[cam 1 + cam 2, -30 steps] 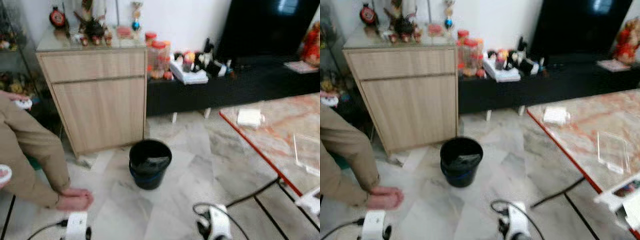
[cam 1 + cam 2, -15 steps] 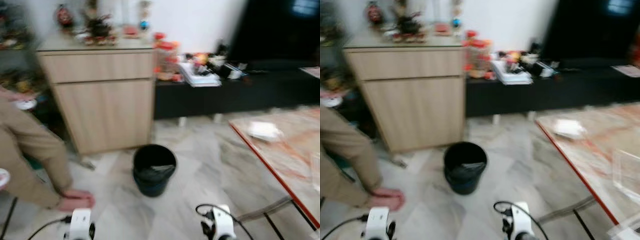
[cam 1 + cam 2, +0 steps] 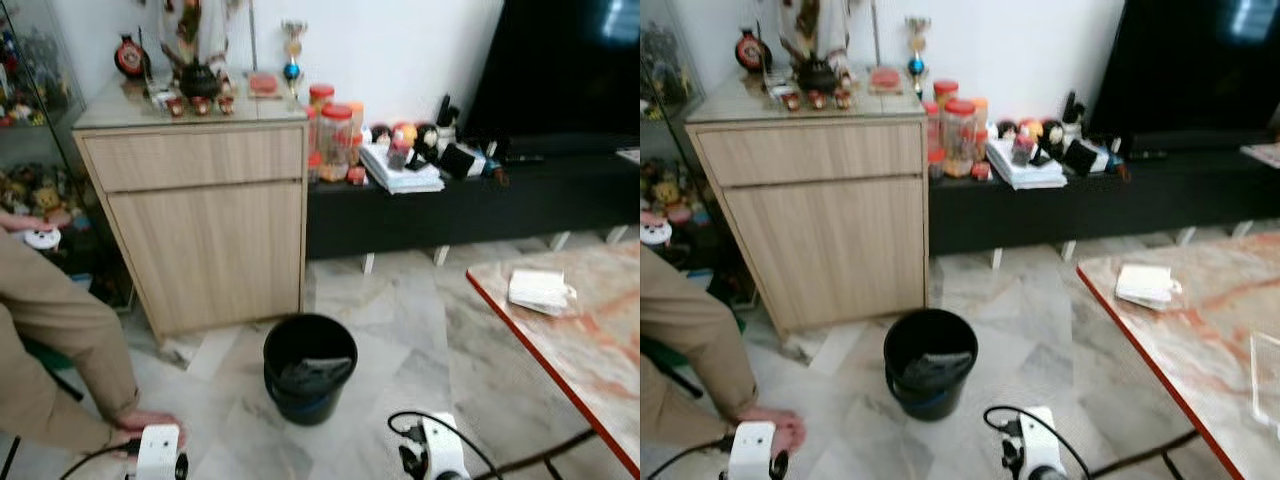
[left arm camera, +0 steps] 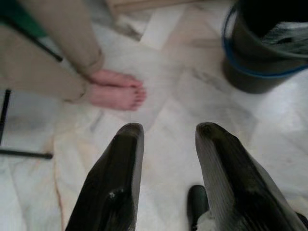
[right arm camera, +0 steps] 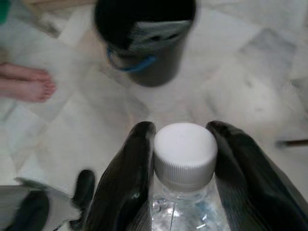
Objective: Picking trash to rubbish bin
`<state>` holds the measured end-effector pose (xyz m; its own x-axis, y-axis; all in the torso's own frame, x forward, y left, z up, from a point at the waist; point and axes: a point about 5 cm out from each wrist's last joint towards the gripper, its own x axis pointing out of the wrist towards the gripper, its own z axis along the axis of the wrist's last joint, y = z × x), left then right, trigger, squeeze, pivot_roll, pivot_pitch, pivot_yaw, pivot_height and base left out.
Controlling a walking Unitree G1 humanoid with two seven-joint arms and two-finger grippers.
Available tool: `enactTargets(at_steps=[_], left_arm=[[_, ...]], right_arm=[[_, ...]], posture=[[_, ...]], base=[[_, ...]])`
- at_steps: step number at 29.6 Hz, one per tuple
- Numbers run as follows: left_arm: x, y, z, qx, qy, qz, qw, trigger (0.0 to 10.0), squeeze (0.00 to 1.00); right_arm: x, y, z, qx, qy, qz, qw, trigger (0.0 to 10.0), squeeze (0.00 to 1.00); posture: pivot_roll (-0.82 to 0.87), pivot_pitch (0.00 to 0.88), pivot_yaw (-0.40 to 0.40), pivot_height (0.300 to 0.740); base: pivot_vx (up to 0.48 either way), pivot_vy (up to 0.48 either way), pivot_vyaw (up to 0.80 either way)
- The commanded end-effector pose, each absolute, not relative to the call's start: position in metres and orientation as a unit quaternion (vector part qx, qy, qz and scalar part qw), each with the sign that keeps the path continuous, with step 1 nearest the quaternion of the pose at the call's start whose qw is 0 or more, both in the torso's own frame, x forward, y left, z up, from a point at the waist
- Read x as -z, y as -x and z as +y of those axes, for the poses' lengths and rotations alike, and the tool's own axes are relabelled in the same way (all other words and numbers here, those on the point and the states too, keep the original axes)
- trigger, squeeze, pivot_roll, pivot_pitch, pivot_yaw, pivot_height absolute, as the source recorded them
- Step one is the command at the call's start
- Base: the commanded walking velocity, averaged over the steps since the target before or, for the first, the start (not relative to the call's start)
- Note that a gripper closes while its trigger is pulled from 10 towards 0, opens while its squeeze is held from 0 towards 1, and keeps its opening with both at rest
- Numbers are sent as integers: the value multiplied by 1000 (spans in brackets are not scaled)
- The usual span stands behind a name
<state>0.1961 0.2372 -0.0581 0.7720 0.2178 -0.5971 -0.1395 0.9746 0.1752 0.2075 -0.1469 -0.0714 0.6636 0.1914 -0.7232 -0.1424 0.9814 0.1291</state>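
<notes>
Right gripper [image 5: 184, 144] fingers clamped on clear bottle [image 5: 184, 159] with white cap, black bin [image 3: 309, 367] on marble floor ahead, left gripper [image 4: 167, 132] fingers apart, person's bare feet [image 4: 117, 90] nearby

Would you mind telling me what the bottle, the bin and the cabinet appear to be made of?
Bottle: clear plastic by its see-through, glinting body, with a ribbed matte white cap; the right gripper holds it at the neck.
Bin: probably black plastic, smooth with a dull sheen and a blue band.
Cabinet: light wood or wood-look laminate, matte, with visible grain.
</notes>
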Motion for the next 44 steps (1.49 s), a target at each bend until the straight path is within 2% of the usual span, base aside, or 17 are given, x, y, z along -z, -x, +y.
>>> enactTargets(at_steps=[1,5,38,44], left_arm=[[58,-196,238,-91,-65,325,939,10000,0],[57,-197,238,-91,-65,324,939,10000,0],[57,-198,238,-92,-64,322,940,10000,0],[57,-198,239,-96,-62,322,940,10000,0]], right_arm=[[67,-215,-146,-97,-24,387,917,10000,0],[67,-215,-145,-98,-25,387,916,10000,0],[67,-214,-146,-93,-32,390,916,10000,0],[66,-215,-146,-97,-31,386,917,10000,0]], posture=[[80,9,-56,740],[80,6,-55,740],[80,21,-63,740],[78,31,-63,740]], base=[[352,0,800],[352,0,722],[351,0,0],[351,0,-439]])
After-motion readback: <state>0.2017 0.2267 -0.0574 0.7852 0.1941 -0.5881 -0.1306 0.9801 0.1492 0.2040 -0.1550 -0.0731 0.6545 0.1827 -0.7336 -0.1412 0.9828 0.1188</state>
